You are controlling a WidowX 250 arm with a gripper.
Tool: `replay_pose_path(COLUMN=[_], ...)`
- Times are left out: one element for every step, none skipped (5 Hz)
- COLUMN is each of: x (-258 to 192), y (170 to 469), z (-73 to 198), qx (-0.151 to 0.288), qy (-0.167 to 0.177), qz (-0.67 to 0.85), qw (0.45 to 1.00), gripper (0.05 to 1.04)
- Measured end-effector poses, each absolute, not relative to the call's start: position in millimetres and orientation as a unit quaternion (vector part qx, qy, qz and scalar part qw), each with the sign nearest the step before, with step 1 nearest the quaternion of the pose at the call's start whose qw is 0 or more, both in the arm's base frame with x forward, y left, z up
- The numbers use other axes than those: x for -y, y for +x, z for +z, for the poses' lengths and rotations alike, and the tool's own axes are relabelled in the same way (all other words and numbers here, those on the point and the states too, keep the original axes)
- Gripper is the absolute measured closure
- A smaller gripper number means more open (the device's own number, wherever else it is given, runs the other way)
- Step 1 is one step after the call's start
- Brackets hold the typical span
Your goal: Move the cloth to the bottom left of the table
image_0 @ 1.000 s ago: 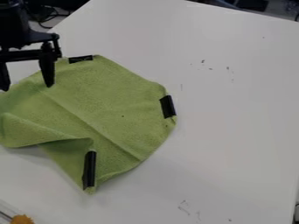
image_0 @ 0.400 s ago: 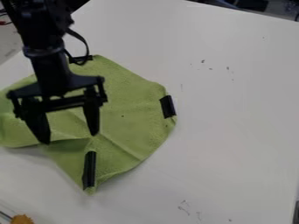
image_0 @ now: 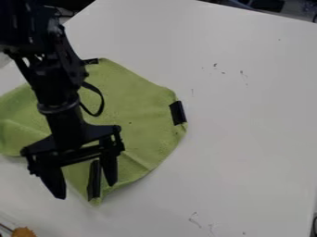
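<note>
Claw spread wide, gripping nothing, over green cloth; white table, dark clutter beyond.

And it's a lab, by every sign here, a robotics one! Look to eleven o'clock: a black robot arm, joints exposed, with a loose cable looping off its side, leaning over a plain white worktop. Scuffs mark that surface down at six o'clock, a well-used test bench! Over at nine, a green cloth wears black strips along its edge, and beyond the worktop at one o'clock, dark clutter, too blurred to name.
</note>
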State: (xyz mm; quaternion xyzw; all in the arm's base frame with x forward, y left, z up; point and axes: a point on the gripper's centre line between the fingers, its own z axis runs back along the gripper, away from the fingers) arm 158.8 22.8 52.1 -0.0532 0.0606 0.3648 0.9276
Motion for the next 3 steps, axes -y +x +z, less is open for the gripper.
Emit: replay_pose_path(x=[-20, -16, -15], y=[168, 175, 181], z=[40, 35, 33], qx=[-0.054, -0.050, -0.047], qy=[-0.066, -0.071, -0.074], qz=[0.371, 0.358, 0.355], qw=[0.925, 0.930, 0.931], gripper=[0.083, 0.083, 0.083])
